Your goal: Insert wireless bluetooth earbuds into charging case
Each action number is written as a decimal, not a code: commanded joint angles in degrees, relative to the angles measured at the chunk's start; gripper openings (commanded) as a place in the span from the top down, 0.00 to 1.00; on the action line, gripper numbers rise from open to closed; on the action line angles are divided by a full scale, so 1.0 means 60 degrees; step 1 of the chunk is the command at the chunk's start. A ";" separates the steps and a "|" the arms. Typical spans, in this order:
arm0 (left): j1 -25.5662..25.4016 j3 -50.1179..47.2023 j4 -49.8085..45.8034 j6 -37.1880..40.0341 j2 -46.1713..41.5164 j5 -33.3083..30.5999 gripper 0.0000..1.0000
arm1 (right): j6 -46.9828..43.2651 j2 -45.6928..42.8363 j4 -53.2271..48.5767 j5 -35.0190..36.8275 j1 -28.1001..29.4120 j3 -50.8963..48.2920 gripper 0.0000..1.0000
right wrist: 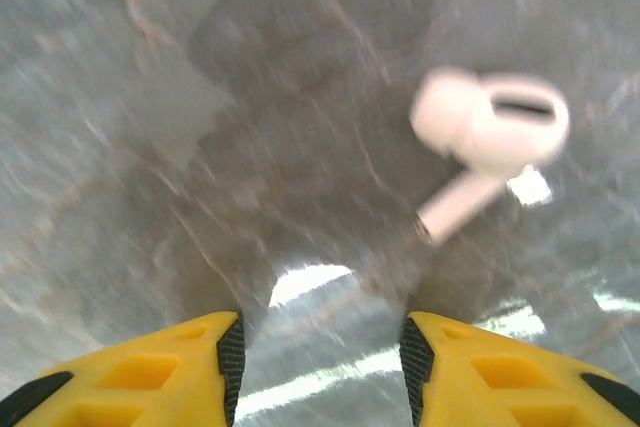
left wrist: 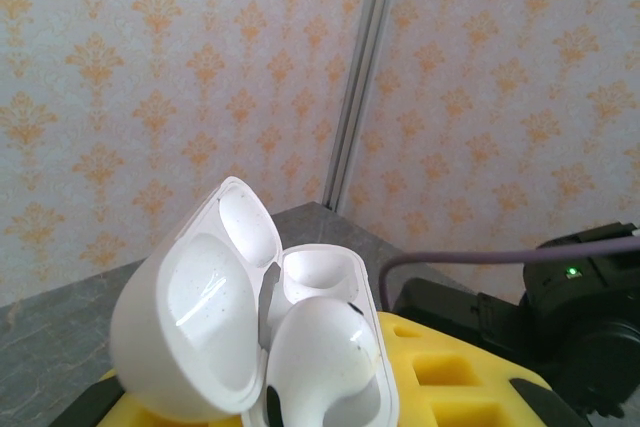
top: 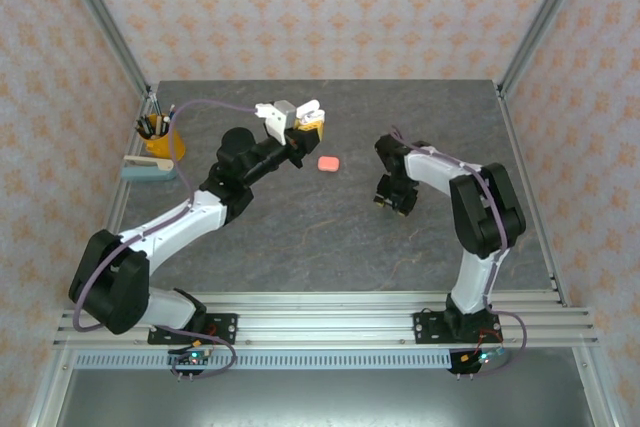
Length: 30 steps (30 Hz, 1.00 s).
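**Desk:** Surface first.

**Operator:** Item one: I have a dark grey, marble-veined stone tabletop (top: 300,237), flat, with glossy patches.

**Desk:** What is lying on it?

**Operator:** Item two: a small coral-pink, rounded, pebble-like case (top: 329,162), alone near the middle toward the far side. Item three: a yellow plastic cup holding pens (top: 160,139), at the far-left corner. Item four: a pale blue-and-white oblong block (top: 147,169), just beside that cup on its near side; I cannot tell what it is. Item five: a white plastic stemmed earbud (right wrist: 490,132), on its side on bare stone, blurred in my right wrist view.
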 commanded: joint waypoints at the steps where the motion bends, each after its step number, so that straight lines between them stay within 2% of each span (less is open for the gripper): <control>1: 0.0003 -0.0027 0.0108 -0.0064 -0.0414 -0.0206 1.00 | -0.0303 -0.0676 -0.1241 -0.0489 0.0109 -0.0403 0.53; 6: -0.0011 -0.0030 -0.0055 0.0034 -0.0536 -0.0236 1.00 | 0.0241 -0.1906 -0.1708 0.0135 -0.0131 0.0516 0.50; 10: 0.0001 0.0004 -0.0059 0.0097 -0.0449 -0.0346 1.00 | 0.1662 -0.1553 -0.2977 0.1976 -0.0493 0.1846 0.42; 13: 0.0015 0.0095 -0.0046 0.0098 -0.0319 -0.0352 1.00 | 0.2673 -0.1113 -0.3123 0.2441 -0.0739 0.2299 0.37; 17: 0.0004 0.0214 -0.0032 0.0134 -0.0146 -0.0352 1.00 | 0.2672 -0.0116 -0.2863 0.1921 -0.0940 0.2940 0.37; 22: 0.0004 0.0355 -0.0066 0.0193 -0.0009 -0.0293 1.00 | 0.1121 0.1294 -0.3208 0.1352 -0.0952 0.3823 0.38; 30: 0.0006 0.0260 0.0022 0.0189 0.0094 -0.0279 1.00 | 0.0867 0.1347 -0.2751 0.1454 -0.0951 0.3053 0.39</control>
